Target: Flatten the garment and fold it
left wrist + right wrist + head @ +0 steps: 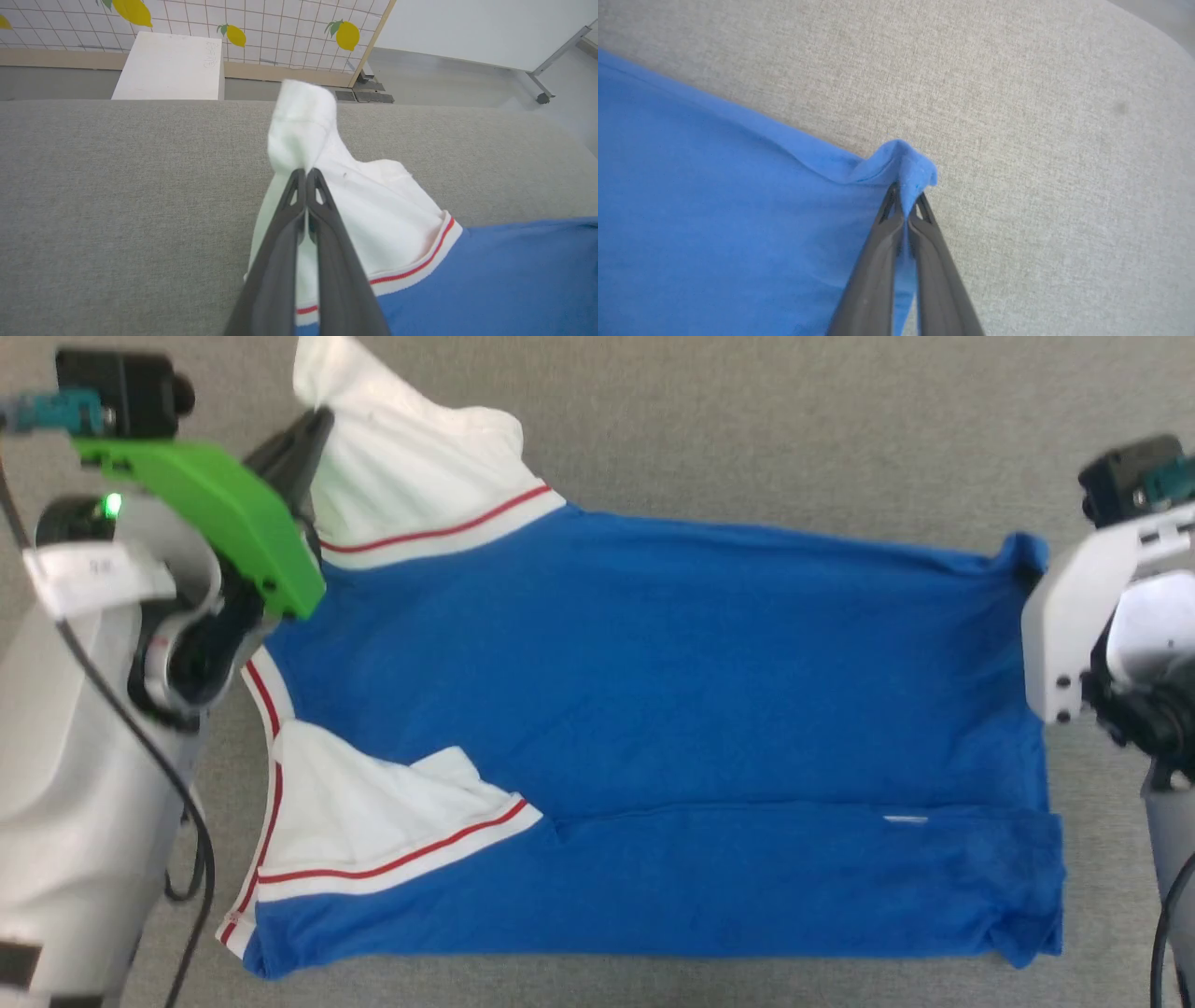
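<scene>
The garment [653, 709], a royal-blue T-shirt with white sleeves and thin red stripes, lies spread sideways on the grey surface, its near long edge folded over the body. My left gripper [317, 425] is shut on the far white sleeve [327, 186] and lifts its tip off the surface; in the left wrist view that gripper [306, 173] pinches the white cloth. My right gripper [906, 191] is shut on the far blue hem corner [906, 163], which bunches up between the fingers [878, 261]. In the head view that corner [1025, 553] rises beside the right wrist.
The grey fabric surface [747, 429] extends around the shirt. In the left wrist view a white box [170, 65] stands on the floor beyond the surface edge, before a lemon-print grid wall [261, 28]. A wheeled stand leg [542, 88] is at the right.
</scene>
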